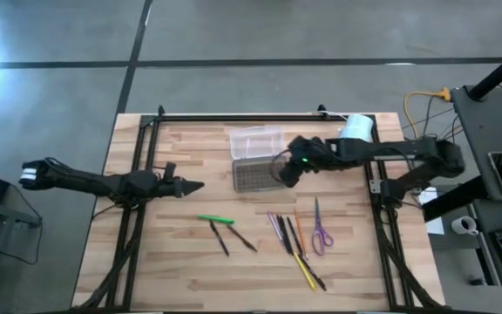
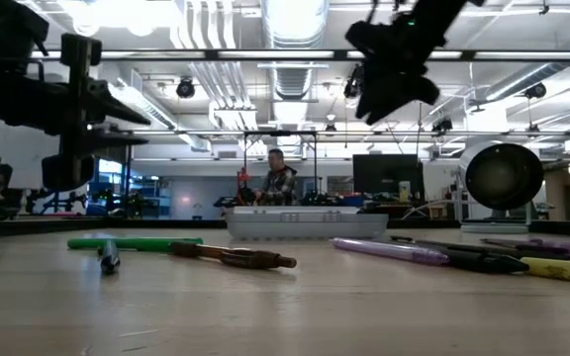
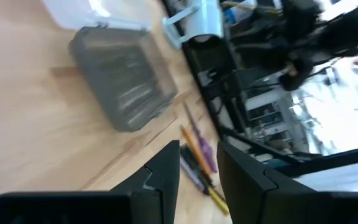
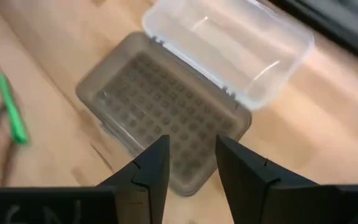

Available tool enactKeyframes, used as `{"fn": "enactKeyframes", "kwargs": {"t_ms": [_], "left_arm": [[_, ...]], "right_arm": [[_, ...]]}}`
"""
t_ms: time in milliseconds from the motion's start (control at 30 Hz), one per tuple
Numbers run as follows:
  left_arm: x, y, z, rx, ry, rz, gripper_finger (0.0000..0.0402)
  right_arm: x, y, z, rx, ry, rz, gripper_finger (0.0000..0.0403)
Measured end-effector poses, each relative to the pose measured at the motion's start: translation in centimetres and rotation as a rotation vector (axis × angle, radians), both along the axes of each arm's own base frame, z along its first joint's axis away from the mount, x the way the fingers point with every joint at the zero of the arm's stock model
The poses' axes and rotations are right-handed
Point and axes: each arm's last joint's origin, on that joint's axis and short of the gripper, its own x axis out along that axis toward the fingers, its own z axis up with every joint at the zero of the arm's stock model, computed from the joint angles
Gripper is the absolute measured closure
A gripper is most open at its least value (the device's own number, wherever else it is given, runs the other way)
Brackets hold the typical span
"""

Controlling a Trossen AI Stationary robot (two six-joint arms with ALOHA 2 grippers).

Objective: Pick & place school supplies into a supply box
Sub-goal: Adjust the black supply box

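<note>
The supply box lies open on the table, its dark grey half (image 1: pixel 254 175) flat on the wood and its clear lid (image 1: pixel 256 139) folded back toward the far edge. It also shows in the right wrist view (image 4: pixel 166 112) and the low view (image 2: pixel 305 222). A green pen (image 1: pixel 216 220), dark pens (image 1: pixel 221 238), a cluster of pens and pencils (image 1: pixel 286 234), a yellow one (image 1: pixel 302 267) and purple-handled scissors (image 1: pixel 321 232) lie flat nearer the near edge. My right gripper (image 1: pixel 284 173) hovers open above the grey half's right end. My left gripper (image 1: pixel 192 186) hangs open left of the box, above the table.
A white mug stands at the far right of the table, beside the right arm. Black frame rails (image 1: pixel 138 166) run along the table's left, right and far sides. A person (image 2: pixel 279 183) sits in the room beyond the far edge.
</note>
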Motion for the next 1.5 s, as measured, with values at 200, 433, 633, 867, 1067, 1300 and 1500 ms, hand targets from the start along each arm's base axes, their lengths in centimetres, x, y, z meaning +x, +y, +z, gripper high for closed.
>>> {"fn": "enactKeyframes", "kwargs": {"t_ms": [200,433,633,867,1067,1300,1500], "left_arm": [[1.0,-0.1,0.7,0.004,0.043,-0.002,0.0309],[2.2,-0.7,1.5,0.032,0.076,-0.047,0.0309],[2.9,-1.4,1.2,0.039,0.129,-0.089,0.0309],[3.2,-1.7,0.7,0.012,0.161,-0.095,0.0309],[3.2,-1.7,0.6,0.012,0.164,-0.094,0.0309],[3.2,-1.7,0.6,0.013,0.164,-0.094,0.0309],[3.2,-1.7,0.6,0.013,0.166,-0.094,0.0309]], "right_arm": [[3.7,-2.9,-1.1,-0.023,0.182,0.225,0.0286],[6.4,-4.9,-2.8,-0.183,0.32,0.514,0.0276],[8.3,-5.5,-4.9,-0.246,0.414,0.695,0.0241],[10.8,-6.9,-7.4,-0.253,0.476,0.737,0.019],[11.6,-8.7,-7.4,-0.265,0.47,0.717,0.0175],[11.3,-9.5,-9.5,-0.179,0.533,0.731,0.0177],[12.1,-9.8,-10.7,-0.181,0.491,0.671,0.018]]}}
